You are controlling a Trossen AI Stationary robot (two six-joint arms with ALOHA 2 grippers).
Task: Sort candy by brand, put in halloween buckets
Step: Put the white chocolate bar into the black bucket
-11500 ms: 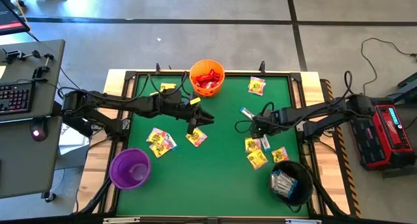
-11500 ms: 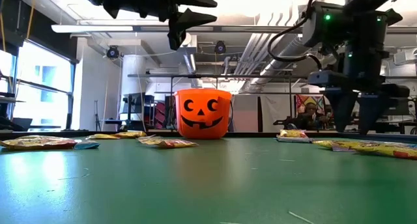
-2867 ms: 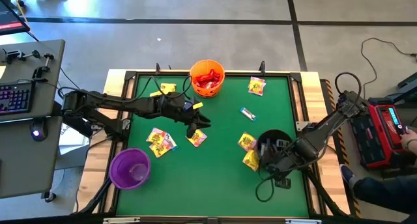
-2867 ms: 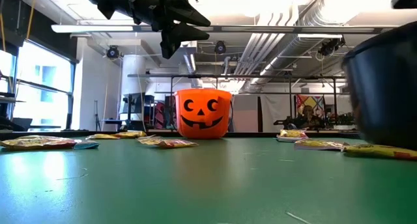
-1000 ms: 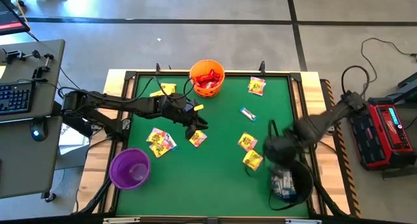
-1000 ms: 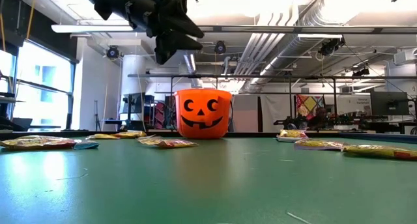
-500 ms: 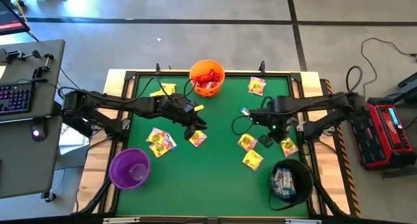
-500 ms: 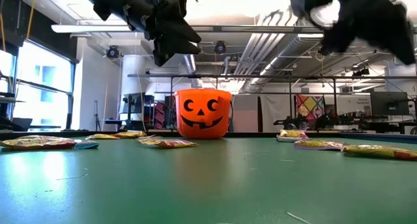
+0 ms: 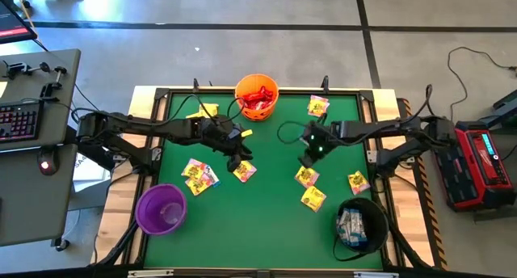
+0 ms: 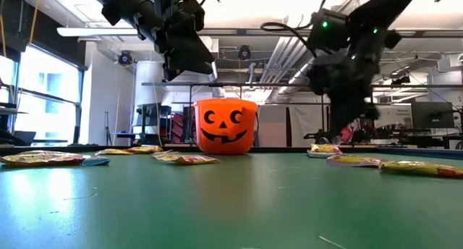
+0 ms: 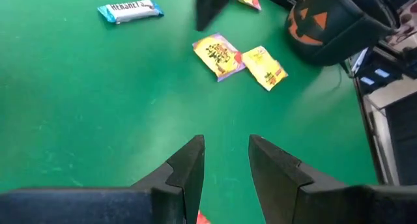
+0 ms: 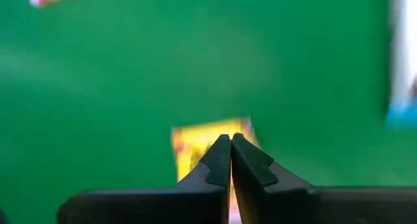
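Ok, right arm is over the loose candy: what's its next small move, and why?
Probably open the right gripper: it is shut on nothing, and a yellow packet lies just beyond its tips, so it cannot grasp yet.

We see a green table, an orange pail with a black pumpkin face, a purple pail, a black pail, yellow packets, white-blue packets and dark arms.
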